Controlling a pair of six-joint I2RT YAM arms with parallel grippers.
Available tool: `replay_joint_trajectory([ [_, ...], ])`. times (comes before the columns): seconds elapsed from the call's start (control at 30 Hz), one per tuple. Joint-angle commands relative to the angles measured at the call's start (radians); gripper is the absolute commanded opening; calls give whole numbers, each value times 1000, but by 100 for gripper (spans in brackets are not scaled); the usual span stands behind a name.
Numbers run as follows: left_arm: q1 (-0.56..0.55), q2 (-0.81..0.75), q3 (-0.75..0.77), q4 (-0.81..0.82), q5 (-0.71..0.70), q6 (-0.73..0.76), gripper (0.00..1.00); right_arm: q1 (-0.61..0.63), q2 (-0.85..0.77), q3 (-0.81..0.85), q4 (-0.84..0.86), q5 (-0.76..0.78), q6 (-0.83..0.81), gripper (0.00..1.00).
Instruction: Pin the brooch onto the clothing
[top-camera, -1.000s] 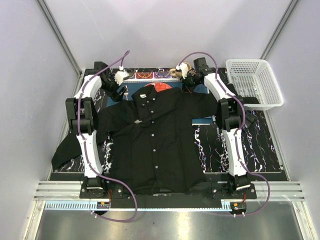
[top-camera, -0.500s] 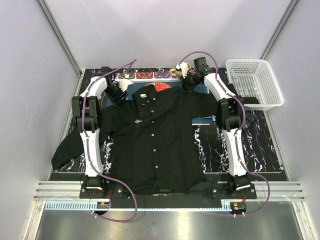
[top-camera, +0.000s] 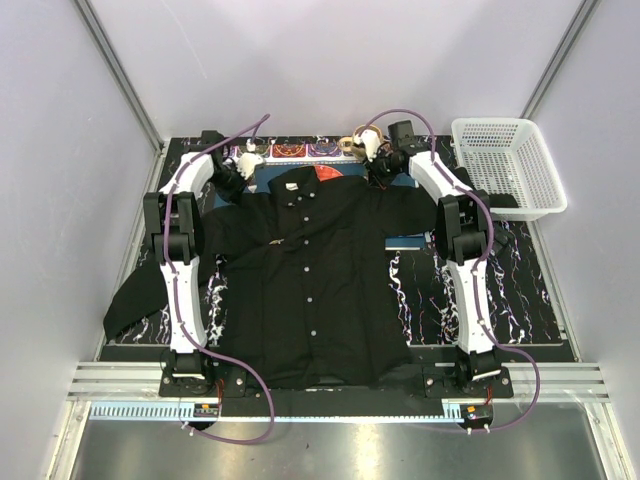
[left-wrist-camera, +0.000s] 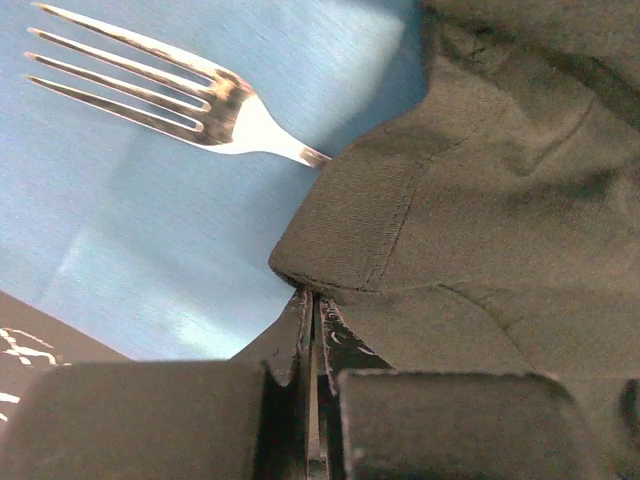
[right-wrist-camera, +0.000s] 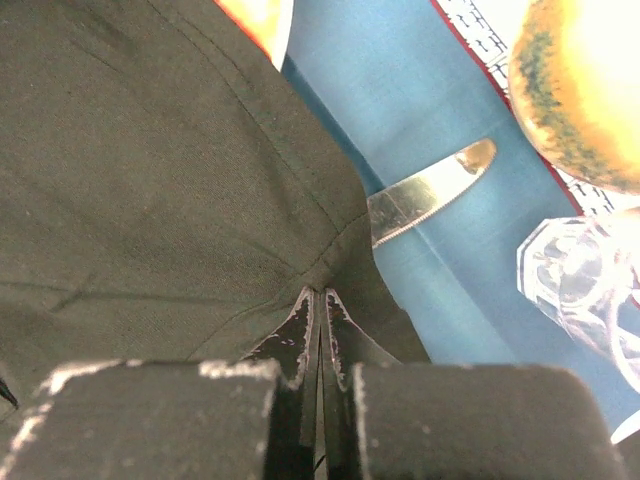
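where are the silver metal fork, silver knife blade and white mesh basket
silver metal fork (left-wrist-camera: 225, 108), left wrist view, base of the tines
silver knife blade (right-wrist-camera: 430, 190), right wrist view, middle of blade
white mesh basket (top-camera: 490, 121), top external view, far rim

Shirt black, buttons white; mat blue; tabletop black, white-veined marble; basket white.

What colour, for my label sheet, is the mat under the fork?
The mat is blue, clearest in the left wrist view.

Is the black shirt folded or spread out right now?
Spread out: the shirt lies flat, front up, its whole button row showing.
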Motion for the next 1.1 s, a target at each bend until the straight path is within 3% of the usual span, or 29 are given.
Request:
replay_joint_trajectory([
  [0.0, 9, -87, 42, 155, -41, -86, 0, -4, -138, -92, 145, 91, 27, 0],
  [0.27, 3, -81, 42, 318, -158, -174, 0, -4, -163, -172, 325, 239, 87, 0],
  [0.73, -9, -43, 30, 369, -236, -185, 0, 5, -115, -156, 297, 318, 90, 1],
  [0.93, -7, -29, 47, 369, -241, -203, 0, 5, -89, -100, 290, 351, 111, 22],
  [0.97, -9, -29, 48, 369, -248, -206, 7, 7, -83, -81, 282, 351, 115, 37],
  [1.07, -9, -55, 45, 358, -209, -229, 36, 11, -94, -63, 244, 344, 119, 59],
])
